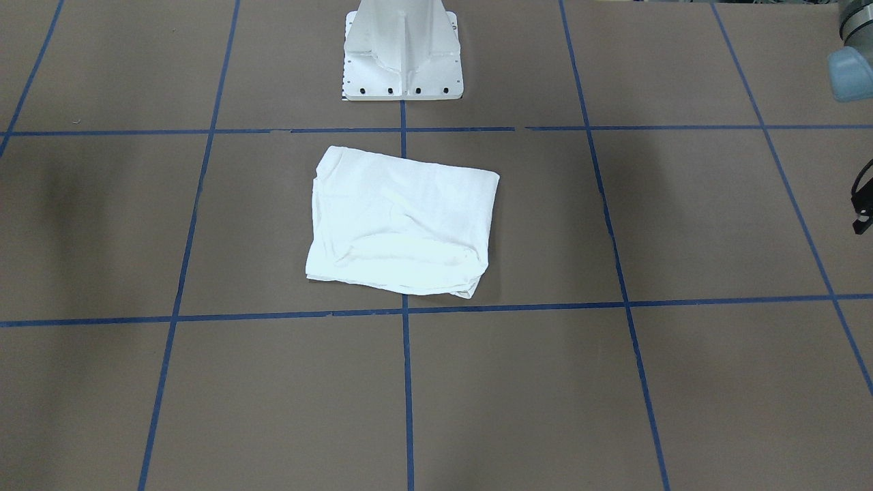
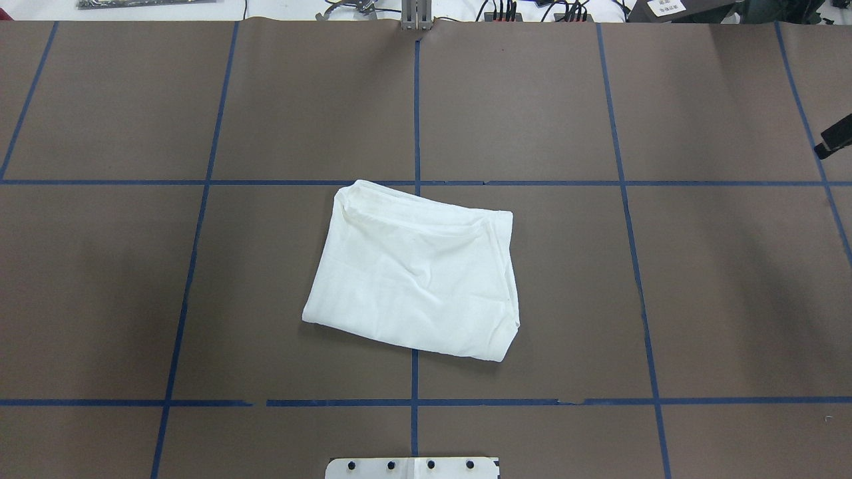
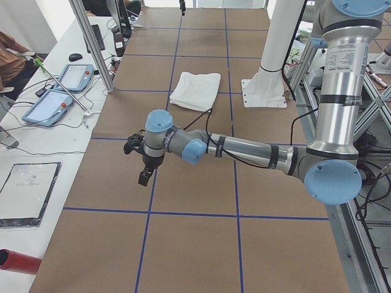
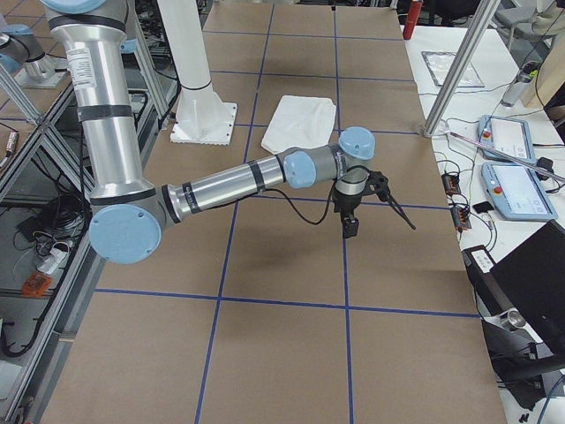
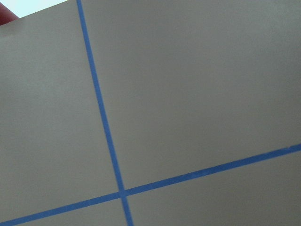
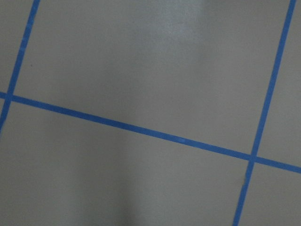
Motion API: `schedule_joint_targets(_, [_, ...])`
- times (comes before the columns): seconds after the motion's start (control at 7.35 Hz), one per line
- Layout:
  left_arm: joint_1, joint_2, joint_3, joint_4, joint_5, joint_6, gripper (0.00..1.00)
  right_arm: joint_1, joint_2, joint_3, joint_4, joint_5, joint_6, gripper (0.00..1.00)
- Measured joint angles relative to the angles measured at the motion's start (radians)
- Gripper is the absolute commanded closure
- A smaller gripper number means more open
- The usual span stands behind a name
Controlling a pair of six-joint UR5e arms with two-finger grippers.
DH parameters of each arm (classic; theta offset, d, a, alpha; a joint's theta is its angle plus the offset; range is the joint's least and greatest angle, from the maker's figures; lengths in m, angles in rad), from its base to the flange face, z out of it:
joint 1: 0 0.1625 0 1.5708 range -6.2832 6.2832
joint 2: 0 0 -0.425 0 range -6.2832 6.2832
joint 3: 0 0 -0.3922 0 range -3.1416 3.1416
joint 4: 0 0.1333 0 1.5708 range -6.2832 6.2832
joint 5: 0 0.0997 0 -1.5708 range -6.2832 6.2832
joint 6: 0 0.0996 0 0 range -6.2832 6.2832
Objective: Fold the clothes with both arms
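The white T-shirt lies folded into a rough rectangle at the middle of the brown table, also seen in the overhead view. No text or collar shows. My left gripper hangs over the table far out to my left, well away from the shirt; only a black sliver of it shows in the front view. My right gripper hangs far out to my right, with a black tip at the overhead view's edge. I cannot tell whether either is open or shut. Both wrist views show bare table, the left one also a bit of something red and a white surface at its top left corner.
The white pedestal base stands at the robot's side of the table, behind the shirt. Blue tape lines grid the brown surface. Side benches hold teach pendants, and aluminium posts stand at the table's edges.
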Motion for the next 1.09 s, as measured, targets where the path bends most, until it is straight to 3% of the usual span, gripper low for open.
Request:
schedule_joint_targets(0.27, [-0.038,0.021,0.01,-0.008,-0.014,0.07,0.0,0.069,-0.052,0.003,-0.013,0.012,-0.114,0.0])
schedule_joint_targets(0.68, [-0.049,0.036,0.057,-0.035,0.012,0.072,0.0,0.094,-0.095,-0.006,-0.014,0.003,-0.138,0.0])
schedule_joint_targets(1.09, [-0.106,0.039,0.065,0.051,-0.015,0.074,0.0,0.138,-0.13,-0.009,-0.054,0.04,-0.126,0.0])
